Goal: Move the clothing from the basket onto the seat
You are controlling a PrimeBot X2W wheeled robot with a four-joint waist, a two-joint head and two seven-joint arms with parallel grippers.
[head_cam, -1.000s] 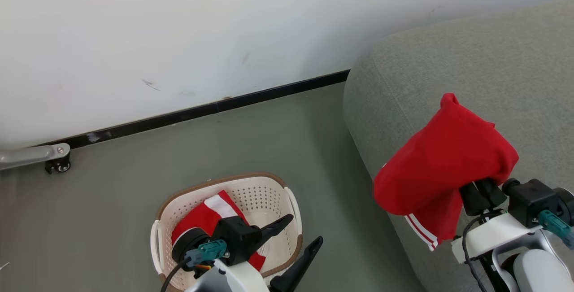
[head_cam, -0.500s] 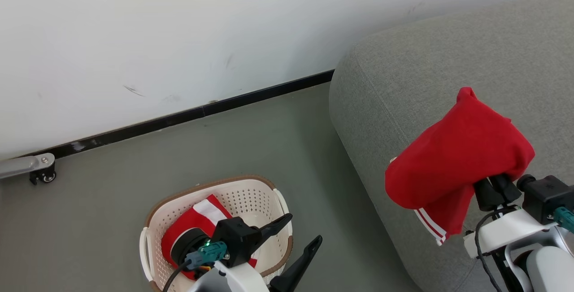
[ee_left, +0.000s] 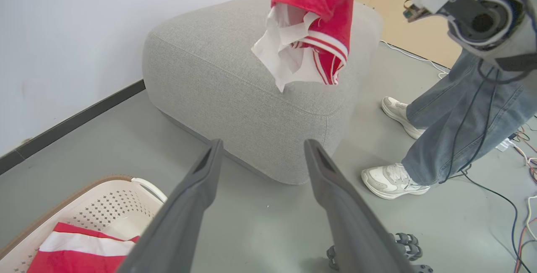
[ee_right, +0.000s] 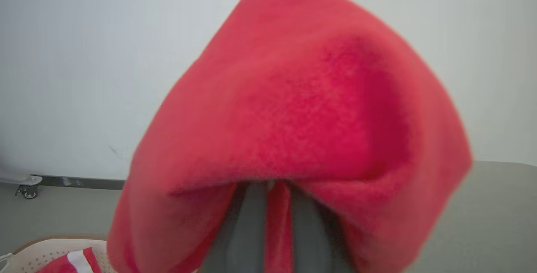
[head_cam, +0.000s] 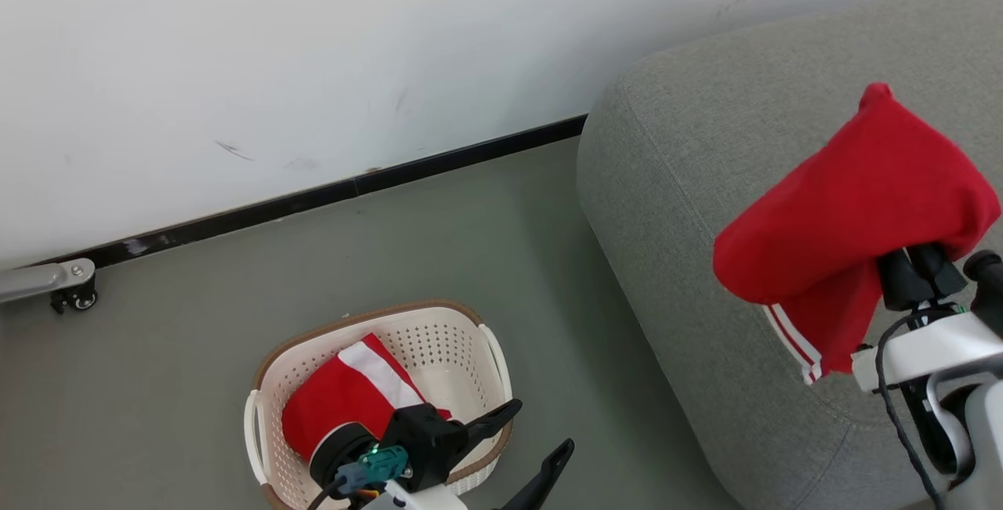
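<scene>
Item 1. Right gripper (ee_right: 277,206): fingers pressed together, pinching a fold of the striped garment (head_cam: 854,204), which drapes over them like a hood.

Item 2. Striped garment: bright red, thin double white stripes at the hem, white lining showing underneath. Held aloft over the seat (head_cam: 705,181), above its top near the edge facing the robot. Whether the hanging hem touches the upholstery cannot be told.

Item 3. Seat: large, grey fabric, rounded corners, stitched seam along the top edge. Stands on the floor (head_cam: 470,236) against the wall (head_cam: 313,63).

Item 4. Basket (head_cam: 392,314): cream perforated plastic, brown rim, white side handles. On the floor, apart from the seat's rounded corner.

Item 5. Banded garment (head_cam: 345,408): red with one broad white band, lying in the basket's left half against its wall.

Item 6. Left gripper (head_cam: 541,428): fingers spread wide, nothing between them, over the basket's right rim.

Item 7. Sundries: black skirting (head_cam: 313,198) along the wall's foot; a caster (head_cam: 74,298) on a metal leg at the floor's left edge; a person (ee_left: 453,118) in jeans and white shoes beside the seat; loose cables (ee_left: 520,222) on the floor.
</scene>
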